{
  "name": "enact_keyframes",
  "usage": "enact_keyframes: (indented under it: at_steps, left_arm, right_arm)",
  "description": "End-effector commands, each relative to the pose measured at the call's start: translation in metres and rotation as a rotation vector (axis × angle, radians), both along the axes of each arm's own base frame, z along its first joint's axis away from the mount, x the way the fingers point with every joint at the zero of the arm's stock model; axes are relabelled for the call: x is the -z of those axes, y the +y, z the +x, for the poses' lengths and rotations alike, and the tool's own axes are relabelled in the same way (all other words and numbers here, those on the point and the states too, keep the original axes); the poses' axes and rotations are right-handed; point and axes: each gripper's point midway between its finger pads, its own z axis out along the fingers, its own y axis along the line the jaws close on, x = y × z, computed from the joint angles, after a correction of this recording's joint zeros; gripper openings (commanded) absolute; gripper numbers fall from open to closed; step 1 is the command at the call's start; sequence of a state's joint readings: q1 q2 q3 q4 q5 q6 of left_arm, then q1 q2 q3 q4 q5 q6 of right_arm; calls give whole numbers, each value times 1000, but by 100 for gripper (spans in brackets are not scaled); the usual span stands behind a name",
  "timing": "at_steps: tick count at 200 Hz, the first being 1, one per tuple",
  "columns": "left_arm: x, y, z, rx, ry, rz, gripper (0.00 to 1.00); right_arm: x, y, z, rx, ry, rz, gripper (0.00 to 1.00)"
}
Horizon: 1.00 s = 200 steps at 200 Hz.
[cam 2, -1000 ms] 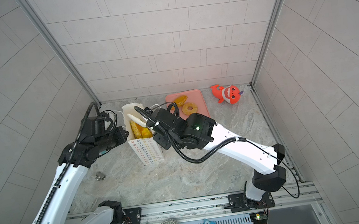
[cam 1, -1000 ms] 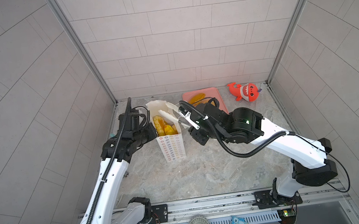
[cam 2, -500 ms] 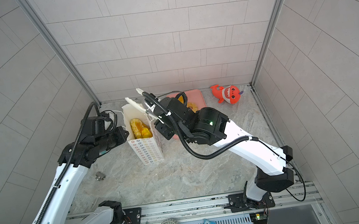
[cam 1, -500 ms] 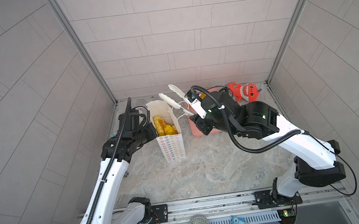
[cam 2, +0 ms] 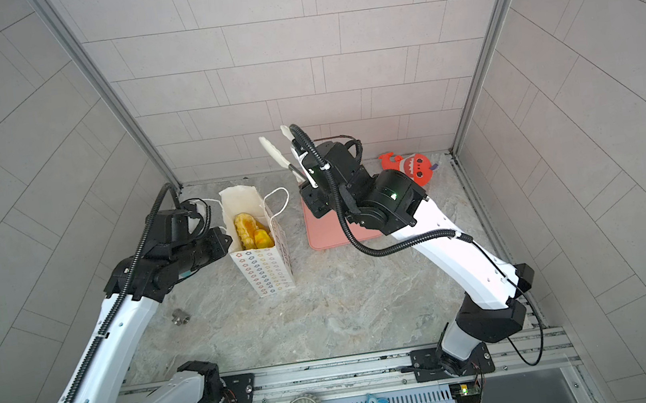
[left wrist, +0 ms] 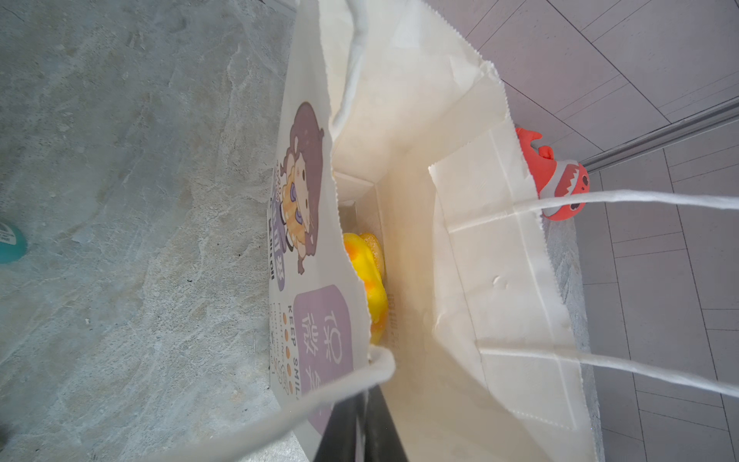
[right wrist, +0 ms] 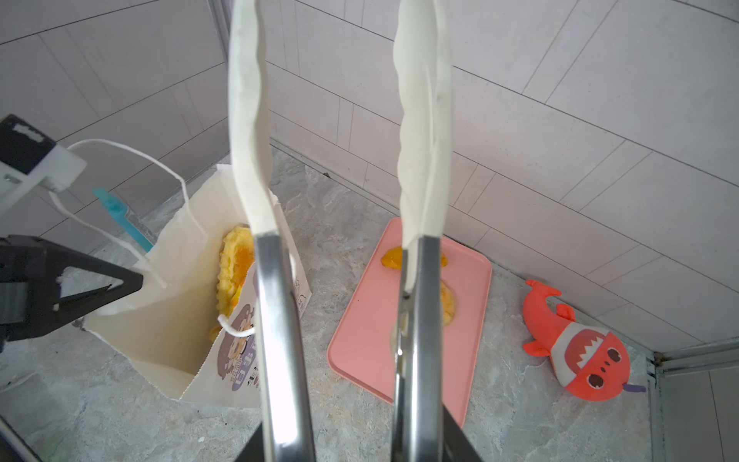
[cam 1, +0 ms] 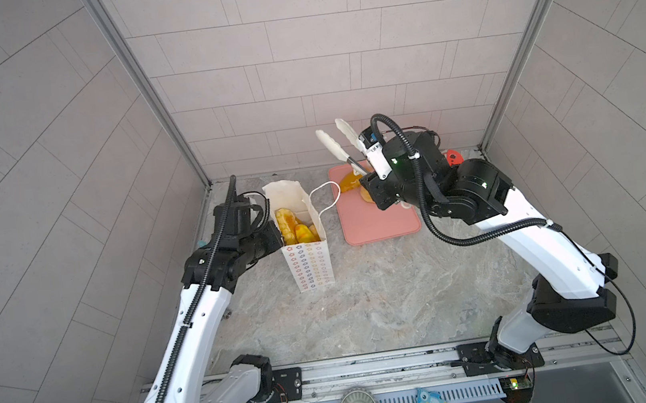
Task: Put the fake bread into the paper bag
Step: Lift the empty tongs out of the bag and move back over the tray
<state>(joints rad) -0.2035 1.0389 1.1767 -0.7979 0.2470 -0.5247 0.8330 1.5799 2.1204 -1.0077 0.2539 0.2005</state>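
Note:
The white paper bag stands upright and open on the left. Glossy yellow fake bread lies inside it. My left gripper is shut on the bag's near wall by a cord handle. My right gripper is shut on the steel arms of tongs. Their white tips stand apart with nothing between them, raised above the pink tray. Two more pieces of fake bread lie on that tray, partly hidden by a tong arm.
A red plush shark lies at the back right corner. A small metal fitting sits on the floor left of the bag. A teal tool lies left of the bag. Tiled walls close in three sides.
My right arm has lifted the tongs away from the bag's mouth and swung them right and back, over the tray. The left gripper and the bag have not moved.

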Motion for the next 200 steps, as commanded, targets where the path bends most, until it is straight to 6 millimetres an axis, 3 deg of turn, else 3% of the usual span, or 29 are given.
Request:
enact_keyframes:
  at_steps: [1,71,200]
  left_arm:
    - [-8,-2,2,9,-17,-4,11]
    - [-7,-2,2,9,-16,-2,11]
    - [-3,-3,4,12,-11,-4,10]
  right_arm:
    - [-5,-7,9,29,10,78,45]
    - [38,-37,50,128,133,134,46]
    - [141,-86,143,289,390,260,46]
